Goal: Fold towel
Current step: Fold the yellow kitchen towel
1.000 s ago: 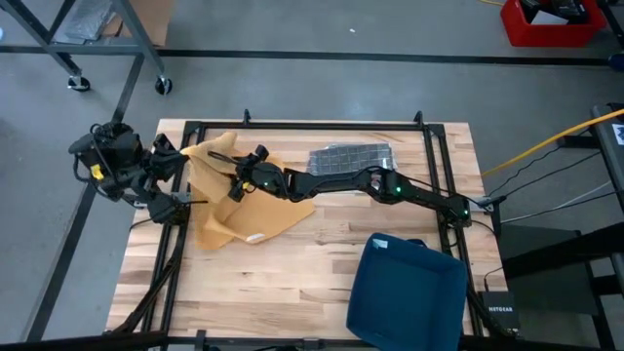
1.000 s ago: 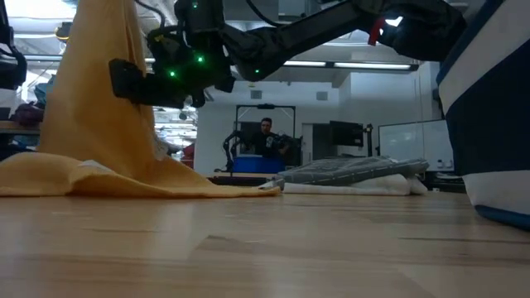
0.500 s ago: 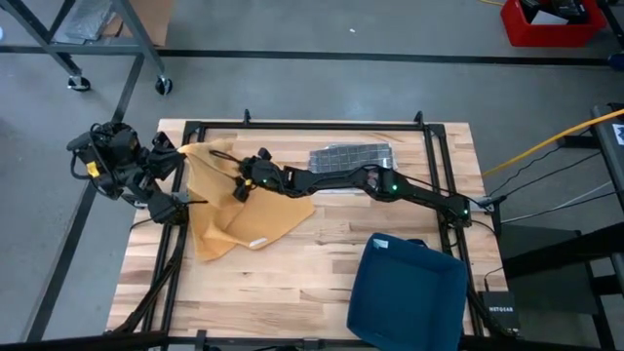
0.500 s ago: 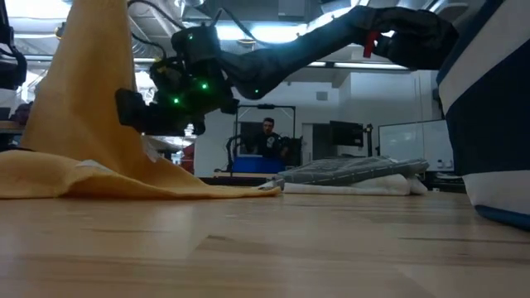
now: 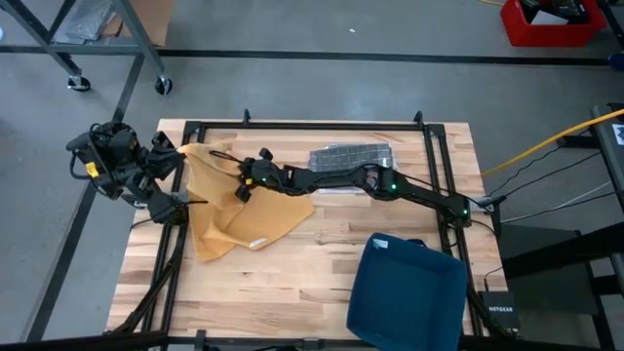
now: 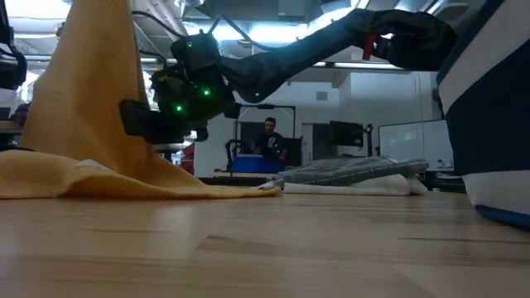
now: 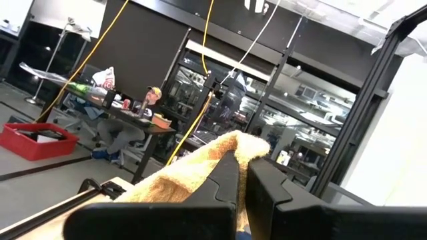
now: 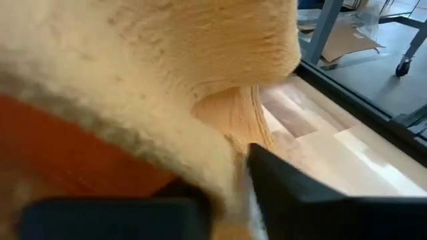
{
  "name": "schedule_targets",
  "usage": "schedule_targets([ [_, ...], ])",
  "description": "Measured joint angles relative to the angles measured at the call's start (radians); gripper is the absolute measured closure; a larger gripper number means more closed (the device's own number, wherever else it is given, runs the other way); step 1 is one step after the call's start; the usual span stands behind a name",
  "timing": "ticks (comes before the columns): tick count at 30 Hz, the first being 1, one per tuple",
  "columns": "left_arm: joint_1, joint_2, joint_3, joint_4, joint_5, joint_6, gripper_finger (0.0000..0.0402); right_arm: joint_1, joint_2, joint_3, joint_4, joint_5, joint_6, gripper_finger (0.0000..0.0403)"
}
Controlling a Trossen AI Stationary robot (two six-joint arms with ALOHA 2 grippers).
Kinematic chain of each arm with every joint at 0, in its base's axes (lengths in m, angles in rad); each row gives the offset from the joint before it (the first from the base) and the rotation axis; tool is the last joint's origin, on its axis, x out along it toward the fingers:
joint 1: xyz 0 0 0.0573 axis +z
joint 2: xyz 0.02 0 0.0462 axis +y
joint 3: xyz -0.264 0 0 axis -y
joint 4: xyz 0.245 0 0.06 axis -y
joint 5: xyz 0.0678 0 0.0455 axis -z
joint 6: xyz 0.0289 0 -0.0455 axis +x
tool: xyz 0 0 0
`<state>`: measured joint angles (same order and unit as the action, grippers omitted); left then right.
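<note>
I see left tool [image 7: 241,175] pinching towel [image 5: 234,200] corner aloft; right tool [image 5: 240,188] nipping towel mid-edge, just beside, nearer worktop [image 5: 322,273].

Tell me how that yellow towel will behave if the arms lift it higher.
Likely floppy: the towel hangs in folds from the left gripper. Probably light, since one corner grip holds it up. Its plush pile should grip, not slip.
</note>
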<state>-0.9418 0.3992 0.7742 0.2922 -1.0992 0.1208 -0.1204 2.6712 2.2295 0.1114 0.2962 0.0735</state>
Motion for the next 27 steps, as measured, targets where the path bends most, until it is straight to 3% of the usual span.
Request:
schedule_targets([
  [3,0.0,0.0,0.0,0.0,0.0,0.012,0.0402,-0.001,-0.003,0.011,-0.006,0.003,-0.047,0.0389],
  [8,0.0,0.0,0.0,0.0,0.0,0.033,0.0401,0.002,-0.009,0.123,-0.128,0.096,-0.23,0.0387],
  [17,0.0,0.0,0.002,0.012,-0.004,0.224,0.0401,0.001,-0.182,0.102,-0.326,0.33,-0.458,0.0397],
  [21,0.0,0.0,0.002,0.011,-0.004,0.287,0.0401,0.002,-0.273,0.102,-0.425,0.347,-0.465,0.0397],
  [27,-0.004,0.003,0.002,0.001,0.007,0.299,0.0402,0.036,-0.406,0.102,-0.673,0.344,-0.332,0.0398],
])
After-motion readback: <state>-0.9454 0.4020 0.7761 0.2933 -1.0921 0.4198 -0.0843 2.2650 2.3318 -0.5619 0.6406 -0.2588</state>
